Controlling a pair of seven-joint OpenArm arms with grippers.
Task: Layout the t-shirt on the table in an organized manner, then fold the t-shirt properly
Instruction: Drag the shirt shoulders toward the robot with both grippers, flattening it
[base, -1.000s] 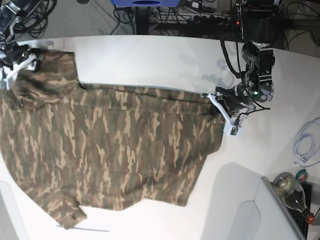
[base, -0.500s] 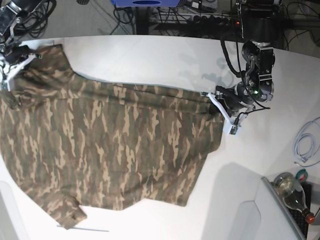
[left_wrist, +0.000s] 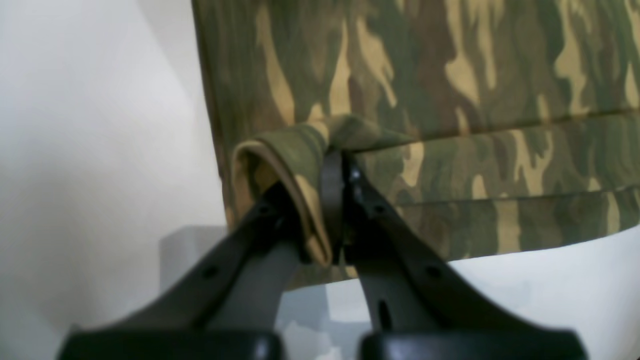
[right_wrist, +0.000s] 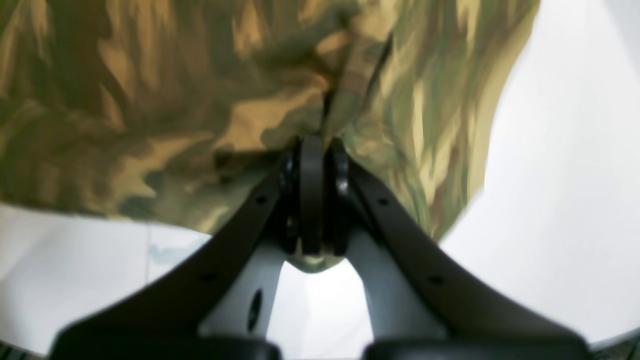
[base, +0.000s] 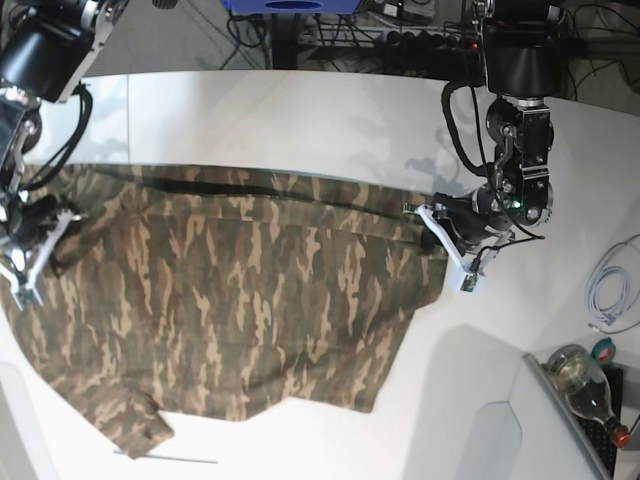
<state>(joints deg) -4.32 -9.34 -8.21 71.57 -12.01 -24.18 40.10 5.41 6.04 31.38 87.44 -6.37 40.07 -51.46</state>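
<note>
Shirt (base: 230, 300): spread over the left and middle of the white counter (base: 330, 120), one sleeve at the lower left.
Left gripper (left_wrist: 332, 160): clamped on a folded hem corner (tan inner side showing), at the shirt's right edge in the base view.
Right gripper (right_wrist: 312, 150): pinched on bunched cloth at the far left edge.
Bottle (base: 585, 385): lower right corner.

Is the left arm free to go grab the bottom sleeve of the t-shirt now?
Probably not yet: the left gripper is shut on the t-shirt edge, far across the table from that sleeve.
</note>
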